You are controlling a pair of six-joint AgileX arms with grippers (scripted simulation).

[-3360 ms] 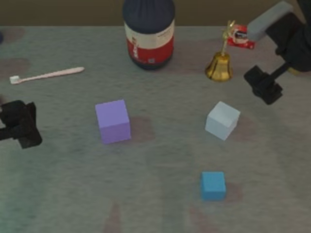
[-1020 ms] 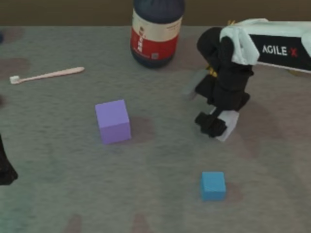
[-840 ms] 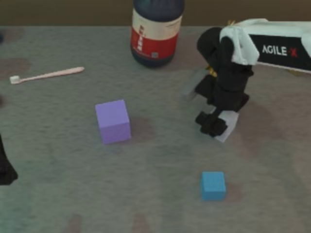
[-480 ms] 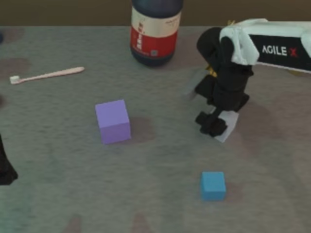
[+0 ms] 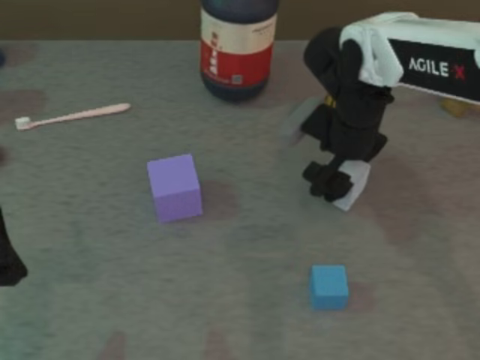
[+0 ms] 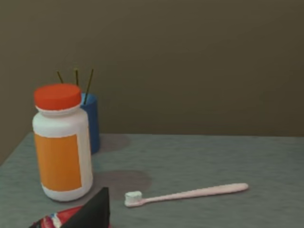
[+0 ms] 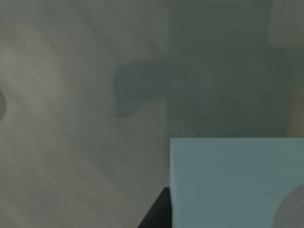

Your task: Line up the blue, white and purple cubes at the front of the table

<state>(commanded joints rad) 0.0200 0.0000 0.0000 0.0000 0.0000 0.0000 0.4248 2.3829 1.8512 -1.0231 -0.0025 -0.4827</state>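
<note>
Since a second earlier, the white cube [image 5: 355,187] had shifted slightly toward the back of the counter [image 5: 90,300] with my right fingers [image 5: 331,182] clamped on it, which read to me as the start of a lift; my right arm had tilted a little too. Nothing else had moved: the purple cube [image 5: 175,187] sat left of centre, the blue cube [image 5: 329,286] lay nearer the front, below the white one, and both stood well apart from it. My left fingers [image 5: 9,262] rested parked at the counter's left edge (whether apart or together, I could not tell).

To do this step well, I judged I should keep the grip square on the white cube's faces, raise it fully clear of the cloth-like surface before travelling, and carry it forward without brushing the blue cube, setting it down level with that one so a row could form.

From my right wrist, the white cube [image 7: 237,183] filled the near view.
</note>
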